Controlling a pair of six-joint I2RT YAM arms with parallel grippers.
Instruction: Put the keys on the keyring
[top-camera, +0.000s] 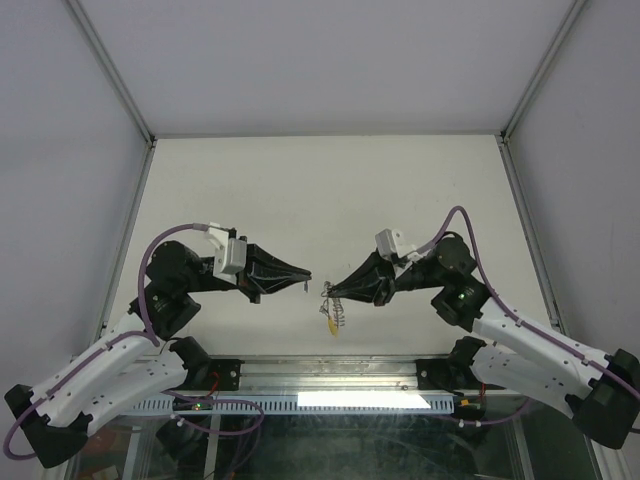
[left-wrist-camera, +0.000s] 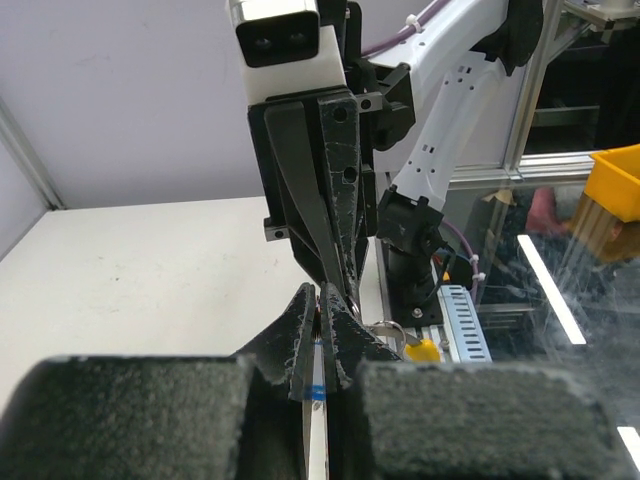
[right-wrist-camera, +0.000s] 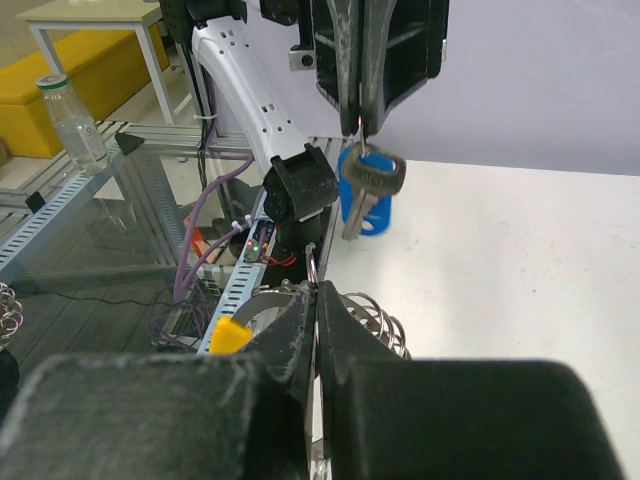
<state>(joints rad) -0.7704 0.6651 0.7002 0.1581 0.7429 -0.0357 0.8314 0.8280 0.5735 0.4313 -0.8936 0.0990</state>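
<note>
In the top view my left gripper (top-camera: 304, 281) and right gripper (top-camera: 330, 290) point at each other above the near half of the table. The left one (left-wrist-camera: 324, 295) is shut on the keys. In the right wrist view a silver key (right-wrist-camera: 378, 172) and a blue-headed key (right-wrist-camera: 364, 207) dangle from its tip. My right gripper (right-wrist-camera: 318, 290) is shut on the keyring (right-wrist-camera: 385, 325), a silvery coiled ring with a yellow piece (right-wrist-camera: 228, 335). The keyring (top-camera: 337, 314) hangs below the right jaws. A small gap separates the keys from the keyring.
The white table (top-camera: 320, 190) lies between grey walls with metal corner posts. A metal rail with cables (top-camera: 330, 400) runs along the near edge between the arm bases. Off the table stand a bottle (right-wrist-camera: 72, 125) and a yellow bin (left-wrist-camera: 620, 180).
</note>
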